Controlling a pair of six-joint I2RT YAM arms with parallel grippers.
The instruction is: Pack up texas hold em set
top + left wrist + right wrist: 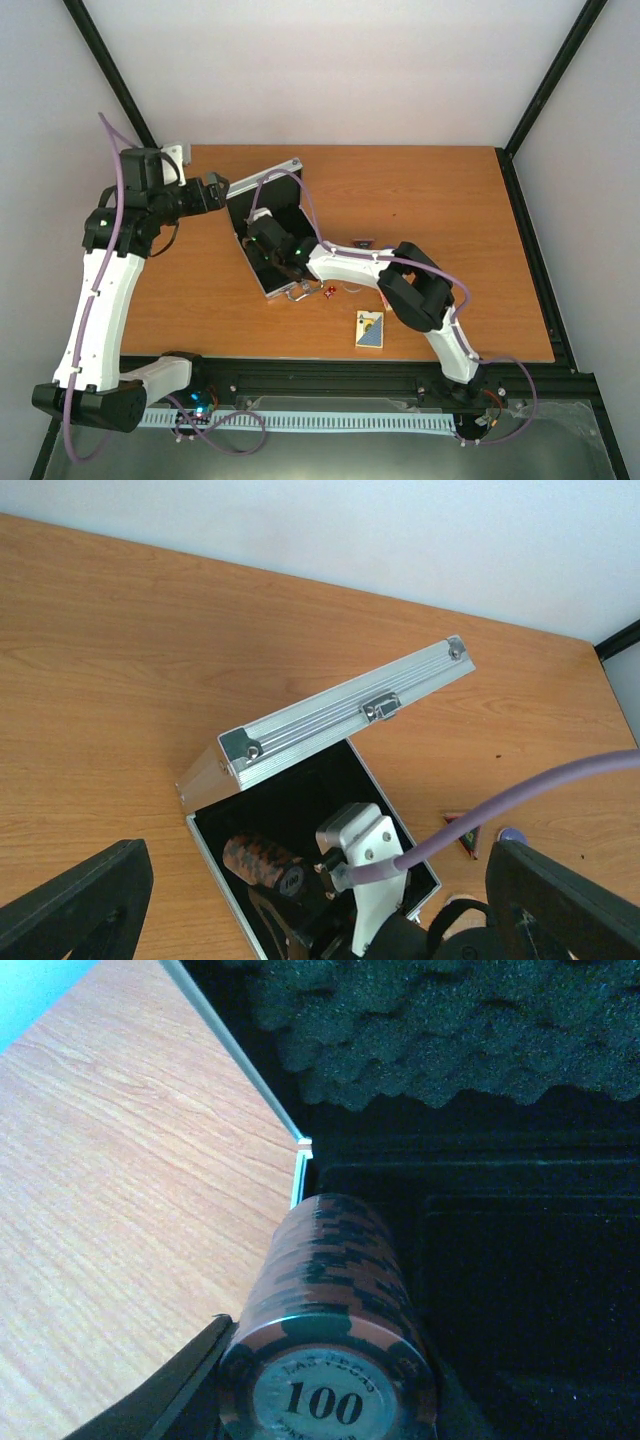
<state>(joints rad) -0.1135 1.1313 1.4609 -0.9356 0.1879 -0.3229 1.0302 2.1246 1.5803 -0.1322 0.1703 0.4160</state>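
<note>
1. The right pincer (pixel 262 232) reaches into the open case (pixel 340 715). Its jaws are part-way closed, clamped on the chip stack (pixel 335 1290).
2. The stack lies on its side, with its long axis in line with the pincer. The "100" face looks back at the wrist and the far end points at the foam-lined lid.
3. The stack sits over the left part of the black tray, just beside the case's left rim. A wider recess lies to its right. I cannot tell whether it touches the tray floor.
4. I judge that the coming move turns on this: the stack must run parallel to that left rim and go straight down into its channel. Skewed, it could catch the rim, or the chips could fan out when let go.
5. The left pincer (pixel 212 192) hovers by the lid's left end, wide open and empty. It is nearer the lid, so shutting the case would suit it.
6. A card pack (pixel 369 329) and the dice (pixel 330 292) lie on the desk (pixel 430 200) outside the case, nearer the right arm.
</note>
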